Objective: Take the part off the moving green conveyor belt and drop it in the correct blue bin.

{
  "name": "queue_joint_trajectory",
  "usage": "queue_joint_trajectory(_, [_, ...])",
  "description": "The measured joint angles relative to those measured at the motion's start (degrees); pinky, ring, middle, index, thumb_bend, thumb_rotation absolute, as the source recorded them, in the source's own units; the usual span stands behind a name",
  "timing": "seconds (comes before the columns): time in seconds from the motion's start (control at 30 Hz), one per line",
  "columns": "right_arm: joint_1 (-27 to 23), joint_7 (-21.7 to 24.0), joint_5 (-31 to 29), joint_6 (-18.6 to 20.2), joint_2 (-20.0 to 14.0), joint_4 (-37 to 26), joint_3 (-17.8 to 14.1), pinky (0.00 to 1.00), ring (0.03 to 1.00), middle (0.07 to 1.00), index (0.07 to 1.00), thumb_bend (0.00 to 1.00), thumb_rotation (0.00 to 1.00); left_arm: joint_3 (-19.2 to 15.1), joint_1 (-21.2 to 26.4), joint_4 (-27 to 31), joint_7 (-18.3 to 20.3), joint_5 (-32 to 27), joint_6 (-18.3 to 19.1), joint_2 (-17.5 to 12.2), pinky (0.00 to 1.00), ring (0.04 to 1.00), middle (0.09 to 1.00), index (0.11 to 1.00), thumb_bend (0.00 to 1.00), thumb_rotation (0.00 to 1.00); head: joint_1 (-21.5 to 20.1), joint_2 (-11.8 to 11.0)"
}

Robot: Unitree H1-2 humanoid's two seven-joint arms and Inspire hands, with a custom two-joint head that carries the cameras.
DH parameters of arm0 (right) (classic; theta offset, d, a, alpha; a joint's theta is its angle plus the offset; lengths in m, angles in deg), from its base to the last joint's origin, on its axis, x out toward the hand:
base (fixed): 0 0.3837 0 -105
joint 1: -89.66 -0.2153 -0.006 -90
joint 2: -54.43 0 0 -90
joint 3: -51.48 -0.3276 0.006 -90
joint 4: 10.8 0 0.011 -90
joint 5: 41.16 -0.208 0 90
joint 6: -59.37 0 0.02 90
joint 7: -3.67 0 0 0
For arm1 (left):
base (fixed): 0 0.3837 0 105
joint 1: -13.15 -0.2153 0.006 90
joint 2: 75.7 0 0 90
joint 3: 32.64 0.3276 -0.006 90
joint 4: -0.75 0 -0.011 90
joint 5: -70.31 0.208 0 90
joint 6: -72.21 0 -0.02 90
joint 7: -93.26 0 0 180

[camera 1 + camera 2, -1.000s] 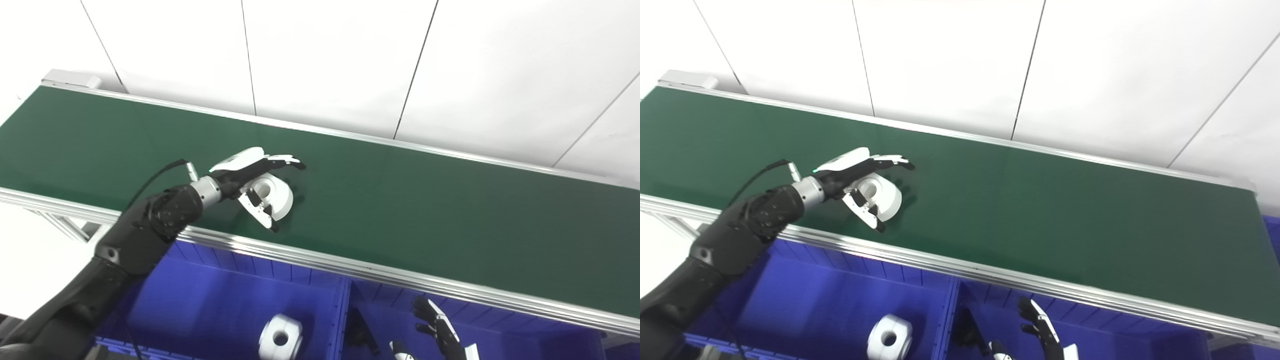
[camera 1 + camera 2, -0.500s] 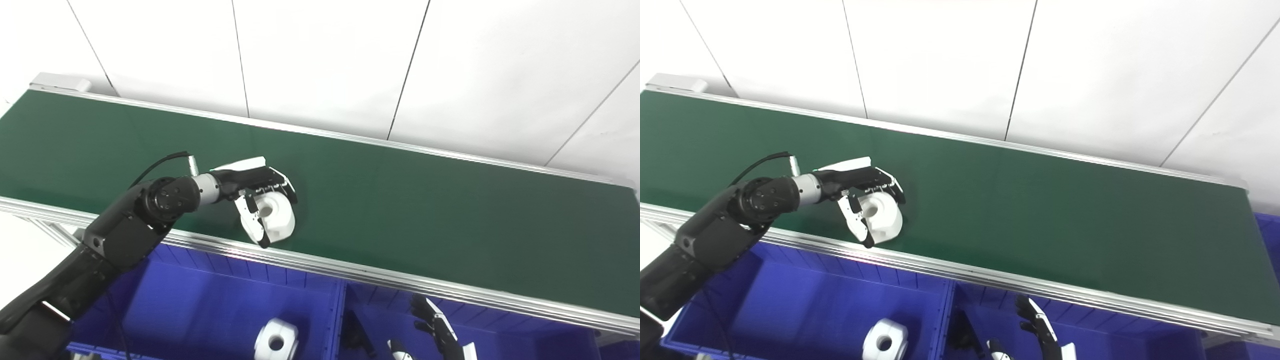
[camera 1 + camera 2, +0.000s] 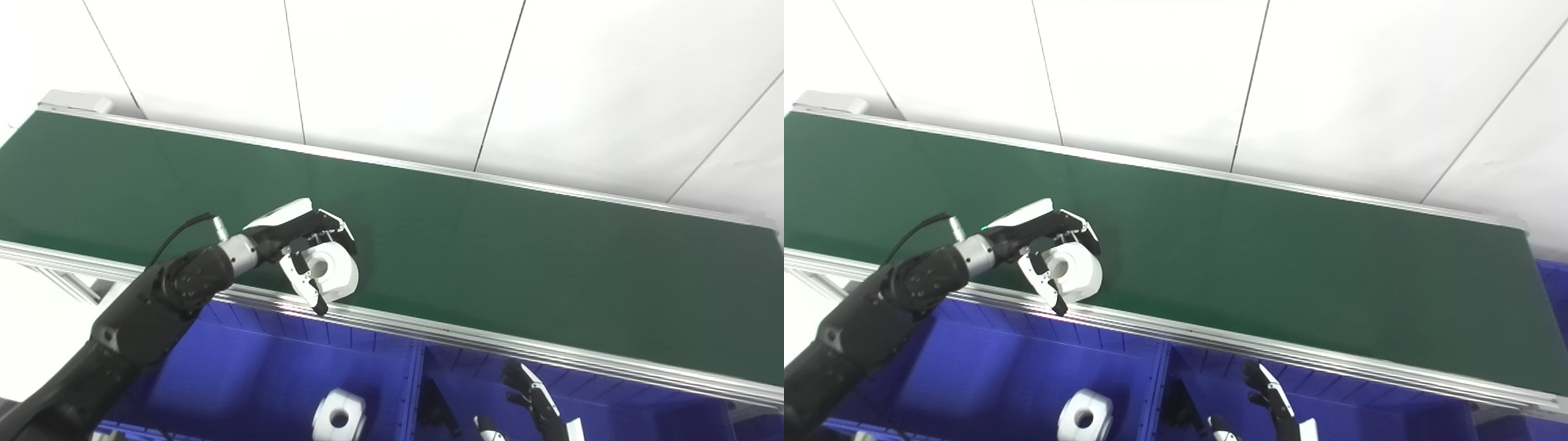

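My left hand [image 3: 306,248] is shut on a white round part with a centre hole [image 3: 331,274], fingers over its top and thumb below it. It holds the part over the near edge of the green conveyor belt [image 3: 490,245], just above the metal rail. In the right eye view the held part [image 3: 1078,274] shows the same way. My right hand [image 3: 539,404] is low at the bottom edge over the right blue bin, fingers spread and empty.
Two blue bins sit below the belt: the left bin [image 3: 257,367] holds one white round part [image 3: 339,416]; the right bin [image 3: 643,416] holds a dark part [image 3: 438,407]. A divider wall [image 3: 418,392] separates them. A white panelled wall stands behind the belt.
My left hand closed around the white part and drew it from mid-belt toward the near rail, slightly raised. The camera shifted a little. The right hand stayed put.
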Motion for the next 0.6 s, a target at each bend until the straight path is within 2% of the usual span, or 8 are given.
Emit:
queue_joint_trajectory(0.07, [0.5,0.57,0.0,0.0,-0.01,-0.44,0.0,0.74,0.82,0.836,0.844,0.58,0.41,-1.16,-2.14,1.05,-0.03,-2.84,-3.2,0.6,0.37,0.391,0.485,0.552,0.49,0.0,-0.7,1.23])
queue_joint_trajectory(0.17, [1.09,0.7,0.17,0.0,0.02,-1.46,-0.24,0.75,0.819,0.834,0.844,0.58,0.41,-3.61,-5.22,6.52,-0.06,-7.56,-5.72,1.49,0.37,0.398,0.497,0.545,0.49,0.0,-1.32,2.02])
queue_joint_trajectory(0.2, [1.21,0.76,0.39,0.0,0.12,-1.5,-0.38,0.75,0.817,0.833,0.845,0.58,0.42,-4.31,-6.2,8.91,-0.07,-8.75,-5.75,1.74,0.37,0.4,0.498,0.542,0.49,0.0,-1.67,2.9])
queue_joint_trajectory(0.33, [1.67,1.63,1.06,0.0,0.63,-3.0,-1.13,0.77,0.829,0.841,0.855,0.58,0.44,-5.62,-10.96,17.55,0.04,-12.7,-5.46,1.87,0.38,0.392,0.491,0.546,0.49,0.0,-1.94,3.7])
queue_joint_trajectory(0.5, [2.49,2.81,1.75,0.0,1.1,-3.42,-1.76,0.8,0.838,0.849,0.863,0.58,0.49,-5.68,-17.27,20.15,0.16,-13.85,-4.64,2.58,0.4,0.411,0.495,0.538,0.49,0.0,-2.29,5.98])
queue_joint_trajectory(0.6, [3.15,3.19,2.01,0.0,1.69,-3.5,-2.36,0.8,0.839,0.85,0.866,0.58,0.5,-5.27,-20.82,20.75,0.24,-14.29,-1.45,3.88,0.41,0.42,0.494,0.533,0.49,0.0,-2.29,6.24])
